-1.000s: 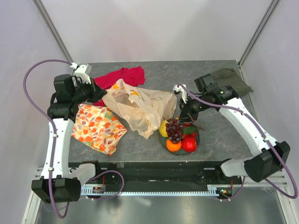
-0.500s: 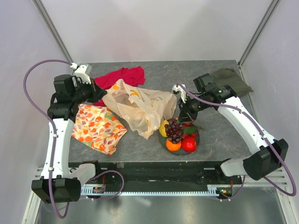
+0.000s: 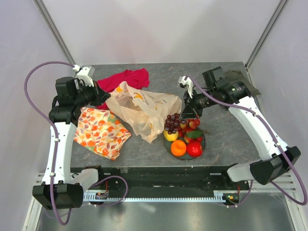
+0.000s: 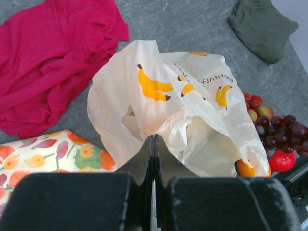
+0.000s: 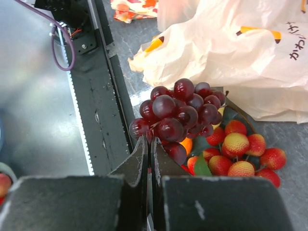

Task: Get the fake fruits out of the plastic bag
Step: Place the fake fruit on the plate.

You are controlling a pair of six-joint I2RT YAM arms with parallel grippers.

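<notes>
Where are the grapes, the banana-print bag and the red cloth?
grape bunch (image 5: 179, 115), right wrist view, middle of the dark cluster.
plastic bag (image 4: 192, 120), left wrist view, crinkled middle panel.
red cloth (image 4: 53, 53), left wrist view, centre of its folds.

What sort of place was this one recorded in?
Likely a lab robot workcell: a grey slab table boxed in by plain white panels on metal posts, with the left arm and right arm bolted to a rail at its near edge.
</notes>
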